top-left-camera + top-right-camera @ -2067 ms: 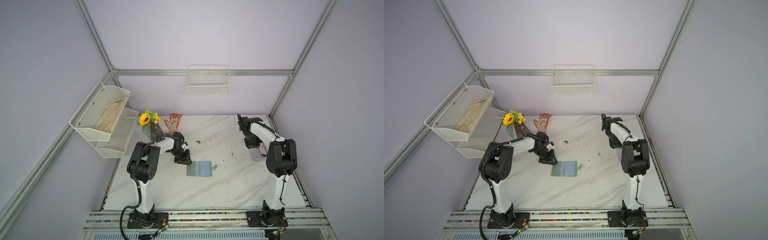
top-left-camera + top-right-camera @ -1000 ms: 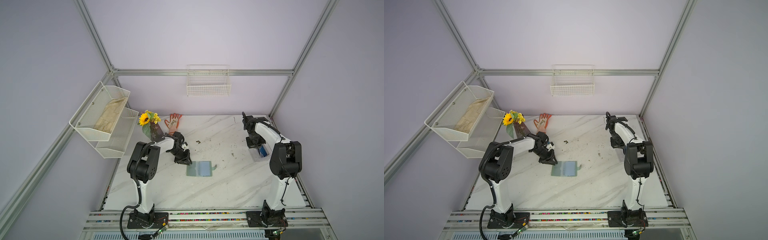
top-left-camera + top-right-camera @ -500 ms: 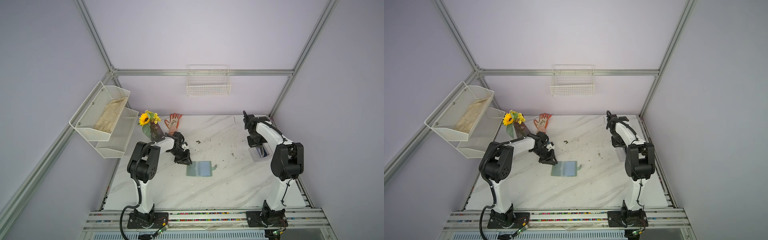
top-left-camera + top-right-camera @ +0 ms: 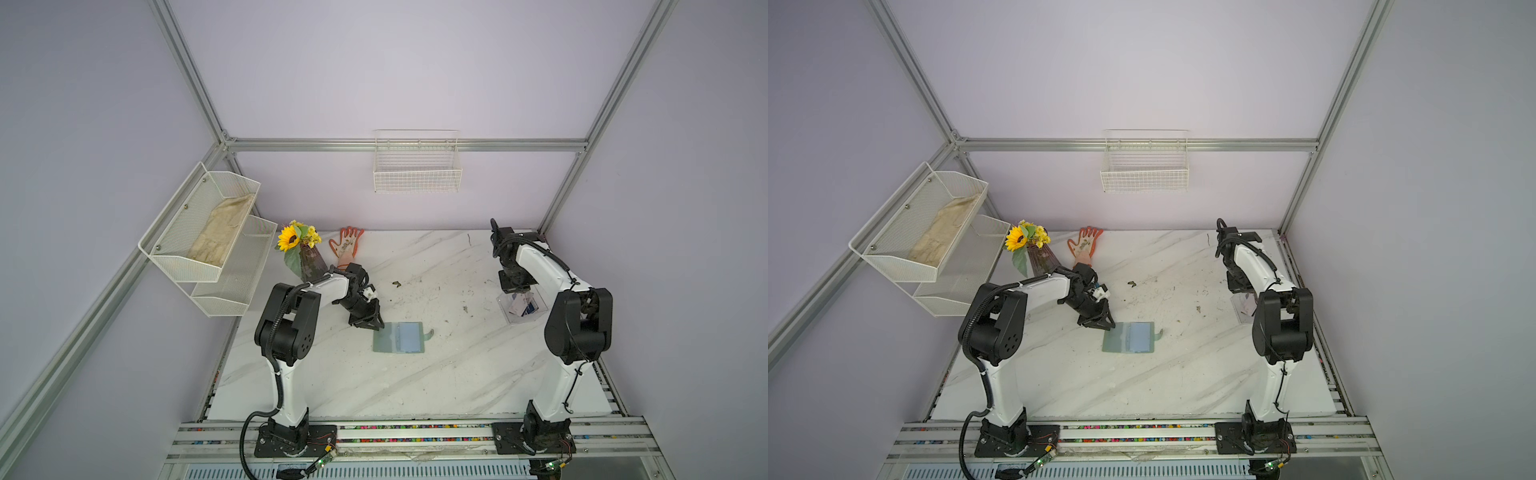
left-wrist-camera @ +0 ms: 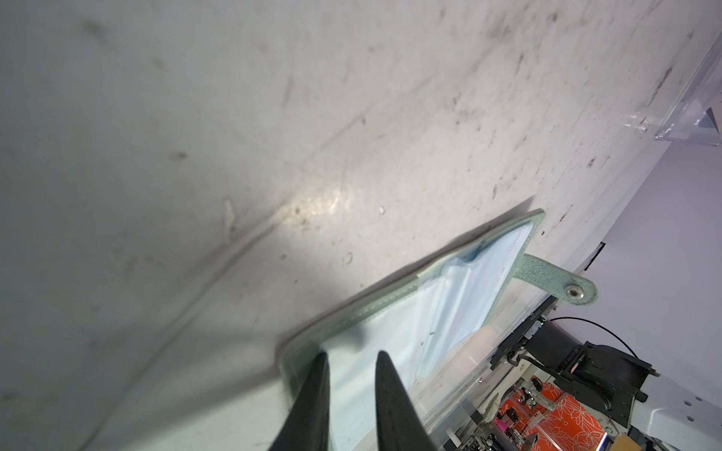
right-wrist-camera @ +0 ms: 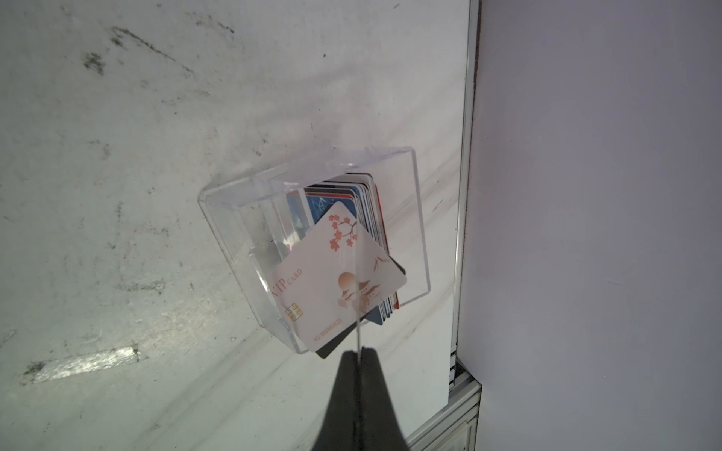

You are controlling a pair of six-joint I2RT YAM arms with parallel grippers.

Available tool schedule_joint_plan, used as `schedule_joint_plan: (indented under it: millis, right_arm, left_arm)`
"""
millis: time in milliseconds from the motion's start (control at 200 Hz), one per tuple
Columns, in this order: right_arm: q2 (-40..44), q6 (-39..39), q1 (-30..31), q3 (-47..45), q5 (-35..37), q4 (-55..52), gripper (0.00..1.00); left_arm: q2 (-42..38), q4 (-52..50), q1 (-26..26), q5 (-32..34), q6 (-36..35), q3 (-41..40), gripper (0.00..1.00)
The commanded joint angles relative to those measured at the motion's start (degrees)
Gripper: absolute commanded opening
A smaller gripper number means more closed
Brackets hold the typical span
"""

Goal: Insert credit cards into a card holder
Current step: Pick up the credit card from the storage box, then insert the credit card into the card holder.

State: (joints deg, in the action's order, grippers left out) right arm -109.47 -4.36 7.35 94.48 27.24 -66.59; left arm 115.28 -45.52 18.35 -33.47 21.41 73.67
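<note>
The sage-green card holder (image 4: 401, 337) (image 4: 1129, 337) lies open and flat mid-table, pale blue sleeves up and snap tab to the right. My left gripper (image 4: 374, 326) (image 5: 351, 354) sits at its far left corner. Its fingers are slightly parted, and only the sleeve (image 5: 429, 312) shows between them. My right gripper (image 4: 517, 289) (image 6: 357, 353) is shut on a thin card seen edge-on, colour unclear, just over the clear box (image 6: 234, 218). A pale pink card (image 6: 320, 281) leans in the box before a stack of cards (image 6: 371, 203), with a black card (image 6: 328, 349) under it.
The clear box (image 4: 509, 316) stands close to the table's right edge and wall. A sunflower vase (image 4: 305, 257) and an orange glove (image 4: 347, 245) are at the back left, behind my left arm. Wire shelves (image 4: 208, 228) and a basket (image 4: 417, 174) hang on the walls.
My right arm has swung to the right and settled over the clear box. The left gripper and the card holder have not moved.
</note>
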Motion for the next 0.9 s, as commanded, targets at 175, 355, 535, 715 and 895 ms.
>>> schedule_joint_plan:
  millis: [175, 355, 535, 715, 895]
  right_arm:
    - [2.8, 0.6, -0.4, 0.1, -2.5, 0.3, 0.00]
    - [5.3, 0.9, -0.3, 0.9, -11.7, 1.7, 0.00]
    - [13.4, 2.6, -0.2, -1.6, -29.4, 6.0, 0.00]
    - [20.0, 0.6, 4.7, -8.0, -43.2, 11.1, 0.00]
    - [23.2, -7.1, 14.2, -15.3, -49.3, 21.0, 0.00]
  left_arm:
    - [8.3, 4.9, 2.2, 6.7, -1.4, -3.4, 0.23]
    - [7.4, 4.9, 2.2, 6.8, -1.4, -3.5, 0.23]
    - [5.3, 4.8, 2.2, 6.4, -0.9, -3.5, 0.23]
    - [2.9, 4.2, 2.2, 6.3, -0.5, -3.0, 0.23]
    - [-0.9, 2.5, 2.2, 7.4, -0.2, -2.7, 0.23]
